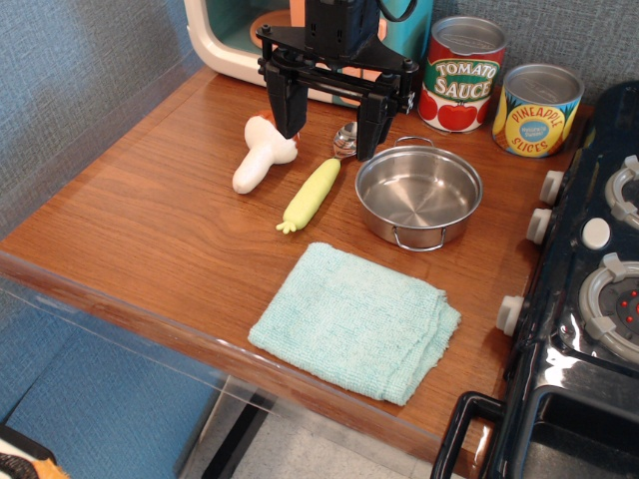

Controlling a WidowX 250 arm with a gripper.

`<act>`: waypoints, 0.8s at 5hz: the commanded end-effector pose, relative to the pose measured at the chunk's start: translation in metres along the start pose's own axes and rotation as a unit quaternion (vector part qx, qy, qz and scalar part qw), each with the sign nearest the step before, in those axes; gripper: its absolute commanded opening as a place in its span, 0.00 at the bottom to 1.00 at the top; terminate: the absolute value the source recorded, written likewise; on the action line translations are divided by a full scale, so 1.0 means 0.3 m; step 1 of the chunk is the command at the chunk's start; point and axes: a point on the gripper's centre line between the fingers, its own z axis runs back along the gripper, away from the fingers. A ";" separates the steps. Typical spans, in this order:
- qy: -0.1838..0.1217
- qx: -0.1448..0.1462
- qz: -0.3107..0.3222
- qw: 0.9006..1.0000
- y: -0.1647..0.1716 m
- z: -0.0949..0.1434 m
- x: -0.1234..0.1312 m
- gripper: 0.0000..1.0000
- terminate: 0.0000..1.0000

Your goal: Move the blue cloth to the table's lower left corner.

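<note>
A single camera is looking down at an angle across the bench from its front edge, fairly close

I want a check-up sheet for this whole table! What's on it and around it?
Surface: table, glossy brown wood, no spills seen.
Job's things: blue cloth, folded, near the front edge, toward the stove side.
Clutter: steel pot, spoon with a yellow-green handle, white toy, tomato sauce can, pineapple can.
Pincer: pincer open, above the table behind the spoon handle, holding nothing.
Cables: one dark cable by the arm.
Surroundings: black toy stove on the right, grey-blue wall, toy appliance at the back.
</note>
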 end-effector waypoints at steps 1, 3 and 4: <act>0.000 0.000 0.000 1.000 0.000 0.000 0.000 1.00 0.00; -0.028 -0.065 -0.017 0.997 -0.129 -0.084 -0.175 1.00 0.00; -0.041 -0.072 -0.026 0.996 -0.176 -0.140 -0.259 1.00 0.00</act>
